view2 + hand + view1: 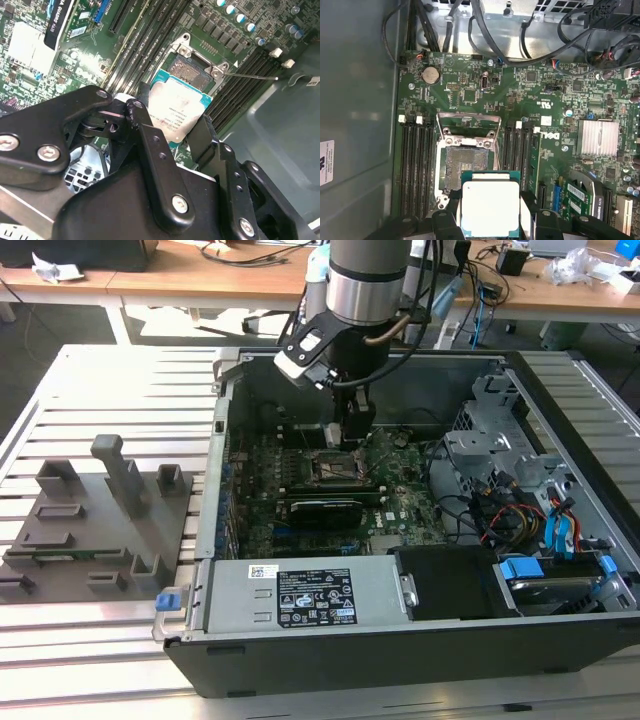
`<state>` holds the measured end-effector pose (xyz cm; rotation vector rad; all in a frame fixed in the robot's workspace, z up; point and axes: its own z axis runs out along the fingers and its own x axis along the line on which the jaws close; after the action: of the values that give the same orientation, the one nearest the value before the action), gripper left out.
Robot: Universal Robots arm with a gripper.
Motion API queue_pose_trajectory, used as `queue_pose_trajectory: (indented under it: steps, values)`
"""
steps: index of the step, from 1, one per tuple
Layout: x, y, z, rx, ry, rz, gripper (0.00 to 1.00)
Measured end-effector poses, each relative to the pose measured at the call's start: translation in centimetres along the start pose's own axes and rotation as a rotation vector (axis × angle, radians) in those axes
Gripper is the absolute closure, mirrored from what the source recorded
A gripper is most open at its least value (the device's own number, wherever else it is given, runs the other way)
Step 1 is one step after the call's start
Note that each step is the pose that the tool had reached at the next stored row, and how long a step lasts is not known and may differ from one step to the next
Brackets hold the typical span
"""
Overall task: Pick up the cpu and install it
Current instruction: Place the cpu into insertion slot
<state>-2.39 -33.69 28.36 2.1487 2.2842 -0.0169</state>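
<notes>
gripper (490, 222) clamped on cpu (490, 202), held just beside the bare socket (466, 167); slots (415, 165) flank socket, its metal frame (468, 120) swung open.

Fine dark print covers the lid of the cpu (176, 114), too small to make out. A white label (314, 604) with logos sits on the computer case (420, 668). White lettering marks the motherboard (552, 135).

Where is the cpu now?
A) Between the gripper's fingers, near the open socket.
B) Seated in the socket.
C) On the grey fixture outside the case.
A: in the first wrist view the cpu sits clamped in the gripper, and the socket nearby lies open with no chip in it.
</notes>
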Motion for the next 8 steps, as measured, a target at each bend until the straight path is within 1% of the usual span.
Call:
queue_pose_trajectory:
  steps: [8]
  values:
    - [0.19,0.01,0.68,0.0,0.0,0.0,0.45]
